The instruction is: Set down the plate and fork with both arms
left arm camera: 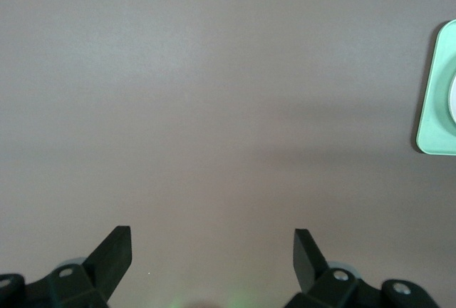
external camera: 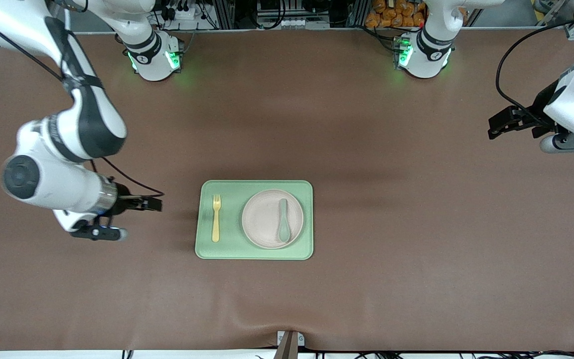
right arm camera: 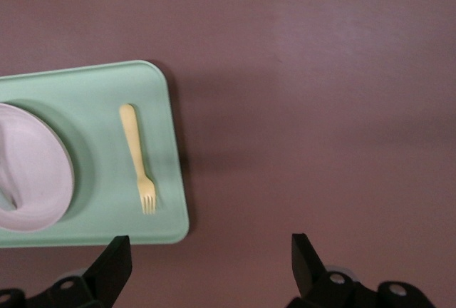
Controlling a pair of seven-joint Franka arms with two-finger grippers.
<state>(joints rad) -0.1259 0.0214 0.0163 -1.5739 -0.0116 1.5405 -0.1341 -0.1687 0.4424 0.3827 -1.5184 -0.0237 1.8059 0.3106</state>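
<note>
The pale plate [external camera: 267, 218] lies in the green tray [external camera: 232, 249], with a grey-green spoon [external camera: 283, 227] on it. Beside the plate, at the tray's end toward the right arm, lies the yellow fork [external camera: 215, 218]. My right gripper [external camera: 157, 204] hovers open and empty over the bare table just off that end of the tray. Its wrist view shows the fork [right arm camera: 137, 157], the tray [right arm camera: 100, 94], part of the plate [right arm camera: 32, 169] and the open right gripper [right arm camera: 211, 258]. My left gripper [external camera: 492, 128] waits open over the table's left-arm end. In its own view the left gripper [left arm camera: 212, 251] holds nothing.
Brown cloth covers the whole table [external camera: 416, 249]. Both arm bases [external camera: 155, 57] stand along the edge farthest from the front camera. The left wrist view catches only one end of the tray [left arm camera: 429, 119] and a sliver of the plate [left arm camera: 452, 98].
</note>
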